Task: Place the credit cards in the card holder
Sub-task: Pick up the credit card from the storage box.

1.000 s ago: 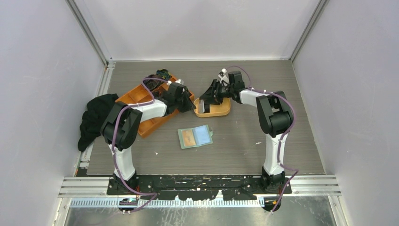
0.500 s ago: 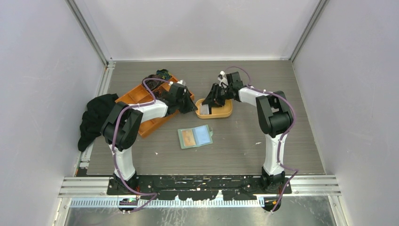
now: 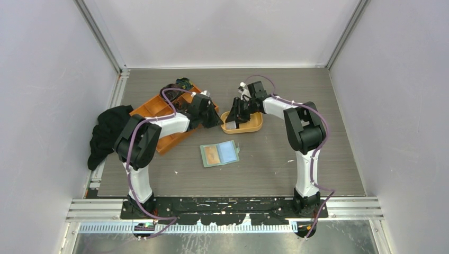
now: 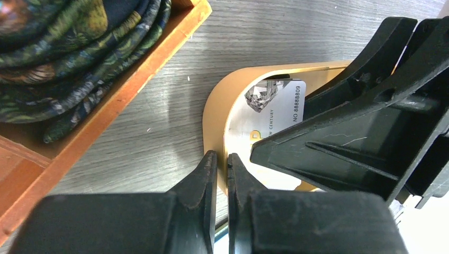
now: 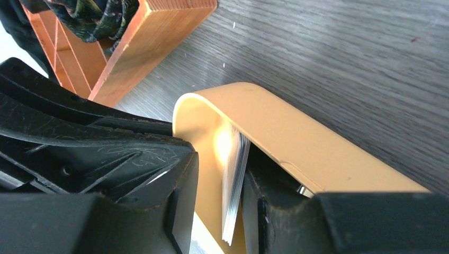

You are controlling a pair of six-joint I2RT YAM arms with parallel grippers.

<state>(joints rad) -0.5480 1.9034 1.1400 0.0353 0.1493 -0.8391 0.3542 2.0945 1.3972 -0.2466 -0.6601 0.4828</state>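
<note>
Credit cards (image 5: pixel 235 180) stand on edge in an orange dish (image 5: pixel 296 137); one reads "CENTURY NO 88888809". Right gripper (image 5: pixel 218 206) loosely straddles them; left gripper (image 4: pixel 222 164) pinches the rim.

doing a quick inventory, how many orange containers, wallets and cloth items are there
orange containers: 2 (compartment tray, oval dish)
green wallet: 1
cloth items: 2 (black cloth, patterned fabric)
total: 5
</note>
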